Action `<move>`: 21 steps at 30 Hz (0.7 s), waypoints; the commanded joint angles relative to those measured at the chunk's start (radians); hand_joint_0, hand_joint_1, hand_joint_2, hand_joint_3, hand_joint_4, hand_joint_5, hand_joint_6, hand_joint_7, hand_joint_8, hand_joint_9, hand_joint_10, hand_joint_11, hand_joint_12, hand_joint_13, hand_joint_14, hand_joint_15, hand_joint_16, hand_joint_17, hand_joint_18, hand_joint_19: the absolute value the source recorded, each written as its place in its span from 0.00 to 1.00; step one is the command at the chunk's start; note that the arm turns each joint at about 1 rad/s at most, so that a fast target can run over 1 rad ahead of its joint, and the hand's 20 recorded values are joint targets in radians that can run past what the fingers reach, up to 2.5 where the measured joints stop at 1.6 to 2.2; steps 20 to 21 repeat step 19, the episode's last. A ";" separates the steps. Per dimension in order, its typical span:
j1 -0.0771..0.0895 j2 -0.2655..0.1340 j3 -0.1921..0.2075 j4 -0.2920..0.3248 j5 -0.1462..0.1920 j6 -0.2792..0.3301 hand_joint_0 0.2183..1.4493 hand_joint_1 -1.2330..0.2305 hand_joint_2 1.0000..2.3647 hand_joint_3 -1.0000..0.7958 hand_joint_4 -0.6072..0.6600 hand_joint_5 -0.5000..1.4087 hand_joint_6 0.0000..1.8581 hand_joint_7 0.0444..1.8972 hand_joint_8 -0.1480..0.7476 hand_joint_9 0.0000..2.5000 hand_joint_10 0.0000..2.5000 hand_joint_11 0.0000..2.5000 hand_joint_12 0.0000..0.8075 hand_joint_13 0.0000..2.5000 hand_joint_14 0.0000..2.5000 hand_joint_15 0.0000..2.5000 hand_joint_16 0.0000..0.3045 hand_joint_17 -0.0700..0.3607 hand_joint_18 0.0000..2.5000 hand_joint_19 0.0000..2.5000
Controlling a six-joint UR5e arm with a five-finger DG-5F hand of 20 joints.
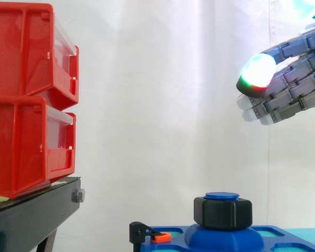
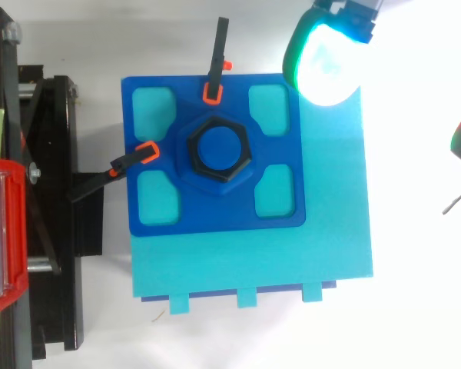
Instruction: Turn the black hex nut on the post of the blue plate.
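Note:
The black hex nut [image 1: 223, 212] [image 2: 217, 154] sits on the blue post [image 1: 222, 196] that rises from the middle of the blue plate [image 2: 215, 219] [image 1: 283, 235]. My hand [image 1: 289, 89] hangs high at the right, well above the nut and off to its right, touching nothing. Its fingers reach leftward, loosely bent, with nothing between them. One fingertip [image 1: 258, 71] glows white with green and red edges. From above, a glowing fingertip [image 2: 326, 65] hovers over the plate's far right corner.
Two black clamps with orange tips [image 2: 213, 84] [image 2: 131, 157] pin the plate to a cyan board [image 2: 292, 261]. Stacked red bins [image 1: 26, 100] stand on a black stand [image 1: 31, 210] at the left.

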 commanded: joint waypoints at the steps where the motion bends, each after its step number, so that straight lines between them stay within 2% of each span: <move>1: 0.001 0.000 0.000 0.000 0.000 0.000 0.20 0.57 0.00 0.28 0.61 0.13 0.27 0.49 0.41 0.14 0.00 0.01 0.40 0.10 0.00 0.00 0.17 0.43 0.03 0.05; 21: 0.000 0.000 0.000 0.000 -0.001 0.000 0.20 0.57 0.00 0.28 0.61 0.13 0.27 0.49 0.42 0.13 0.00 0.01 0.41 0.11 0.00 0.00 0.16 0.42 0.05 0.07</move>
